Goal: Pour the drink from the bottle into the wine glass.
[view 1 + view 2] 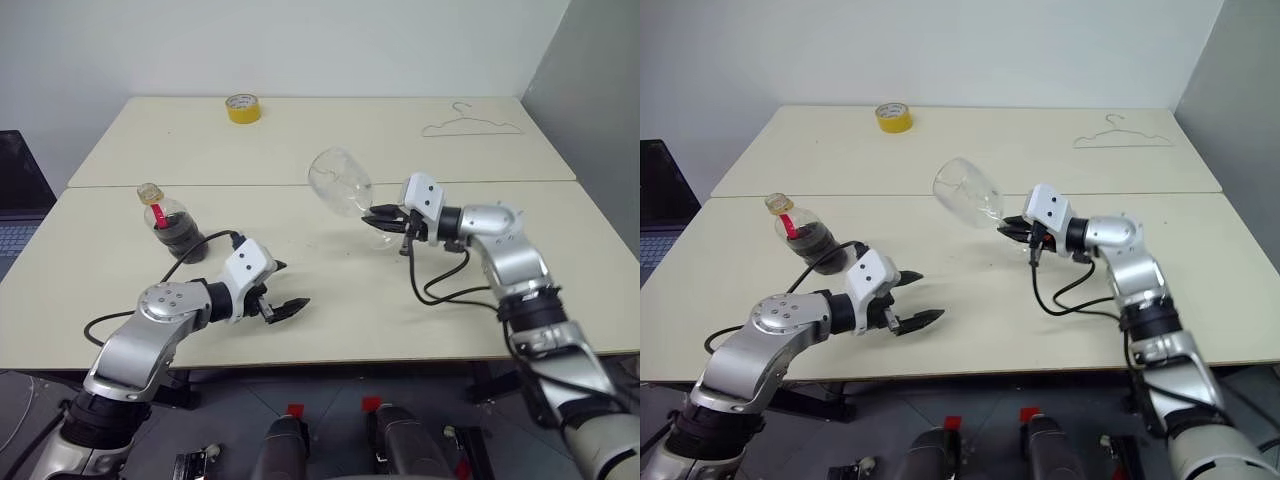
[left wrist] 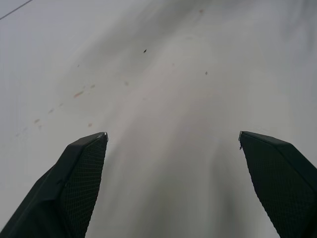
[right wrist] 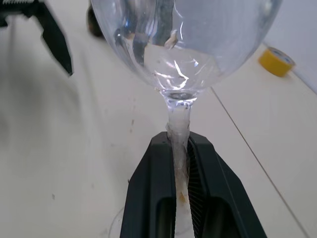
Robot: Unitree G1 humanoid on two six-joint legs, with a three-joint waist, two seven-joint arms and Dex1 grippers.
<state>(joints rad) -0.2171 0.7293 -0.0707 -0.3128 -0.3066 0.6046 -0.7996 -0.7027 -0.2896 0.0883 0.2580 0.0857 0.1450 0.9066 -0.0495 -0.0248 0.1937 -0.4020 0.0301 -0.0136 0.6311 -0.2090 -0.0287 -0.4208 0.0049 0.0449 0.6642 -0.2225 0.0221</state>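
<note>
Our right jaws (image 3: 181,163) are pinched on the stem of the wine glass (image 1: 342,183), which we hold clear of the surface (image 1: 330,300), tilted with its bowl leaning toward our left and its foot by the fingers. The bowl looks empty. Our left jaws (image 1: 283,295) stand spread wide with nothing between them, hovering low over the surface just in front of us. The bottle (image 1: 172,222) stands behind and to the left of that hand, near it but apart, with the dark drink (image 1: 180,238) filling its lower part and its mouth seemingly uncapped, though we cannot be sure. A yellow tape roll (image 1: 243,108) and a wire hanger (image 1: 470,124) lie well away at the far side.

As we judge it, the step in hand is readying the glass to receive. We should bring the bowl upright, or set the foot flat on the surface, before our free hand takes the bottle. The grip on the thin stem must stay firm without twisting; a slip here could crack it.
</note>
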